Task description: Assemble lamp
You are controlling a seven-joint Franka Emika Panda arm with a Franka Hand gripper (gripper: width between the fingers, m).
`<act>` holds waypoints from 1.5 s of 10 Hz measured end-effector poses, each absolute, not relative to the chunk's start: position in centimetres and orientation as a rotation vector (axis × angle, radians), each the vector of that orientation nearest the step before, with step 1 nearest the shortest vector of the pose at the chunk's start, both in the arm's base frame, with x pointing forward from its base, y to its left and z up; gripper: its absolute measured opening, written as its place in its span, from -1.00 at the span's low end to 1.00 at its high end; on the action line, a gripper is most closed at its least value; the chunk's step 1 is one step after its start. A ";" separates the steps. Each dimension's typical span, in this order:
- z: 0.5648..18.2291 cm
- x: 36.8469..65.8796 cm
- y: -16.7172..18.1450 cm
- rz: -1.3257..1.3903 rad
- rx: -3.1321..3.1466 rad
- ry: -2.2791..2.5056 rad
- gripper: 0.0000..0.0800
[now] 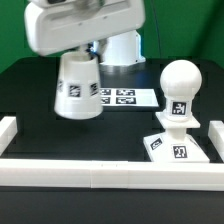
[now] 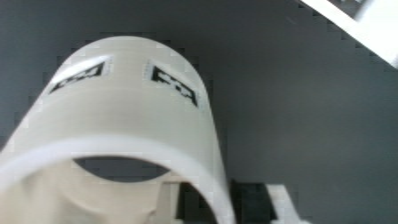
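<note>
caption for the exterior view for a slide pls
Gripper holds the shade above the table while the bulb stands on the base.

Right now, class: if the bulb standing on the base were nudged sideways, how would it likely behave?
The bulb looks top-heavy, round head on a narrow neck, so it may tip. The flat, wide base probably steadies it. Both look like rigid plastic, unlikely to flex.

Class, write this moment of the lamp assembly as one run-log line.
gripper: holds shade, lifted off table | bulb: upright on base, exterior view's right | marker board: behind shade
</note>
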State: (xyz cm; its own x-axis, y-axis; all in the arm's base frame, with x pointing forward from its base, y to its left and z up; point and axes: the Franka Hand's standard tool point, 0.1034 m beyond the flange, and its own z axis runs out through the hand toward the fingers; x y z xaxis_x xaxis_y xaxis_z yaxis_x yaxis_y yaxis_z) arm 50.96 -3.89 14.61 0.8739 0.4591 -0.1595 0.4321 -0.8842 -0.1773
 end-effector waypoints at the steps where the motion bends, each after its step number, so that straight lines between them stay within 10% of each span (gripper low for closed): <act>1: 16.3 52.9 -2.4 0.306 -2.919 -0.657 -0.89; 7: 16.8 53.9 -1.4 0.304 -2.914 -0.665 -0.89; 12: 23.7 57.1 5.1 0.373 -2.912 -0.545 -0.89; 15: 24.7 59.0 7.5 0.349 -2.921 -0.545 -0.89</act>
